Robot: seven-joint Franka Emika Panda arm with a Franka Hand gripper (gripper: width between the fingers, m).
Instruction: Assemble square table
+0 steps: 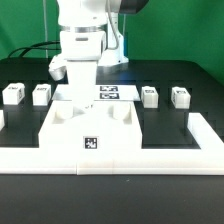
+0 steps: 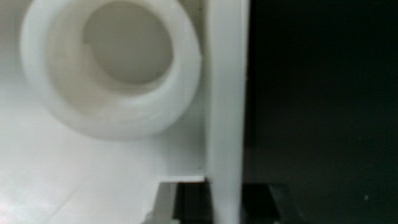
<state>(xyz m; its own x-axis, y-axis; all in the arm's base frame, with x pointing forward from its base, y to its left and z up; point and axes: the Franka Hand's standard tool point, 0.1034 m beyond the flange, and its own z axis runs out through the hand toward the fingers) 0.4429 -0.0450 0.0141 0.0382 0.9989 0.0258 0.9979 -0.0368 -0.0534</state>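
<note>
green backdrop behind — black tabletop

Robot lab bench: black tabletop, fiducial marker board, white border bars, green backdrop.

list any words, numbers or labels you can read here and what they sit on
No words, numbers or brand names can be read in either view.
square table: a front tag, a black-and-white pattern with no letters.
marker board: tag patterns only, no letters.
legs: dark marks too small to read.
</note>
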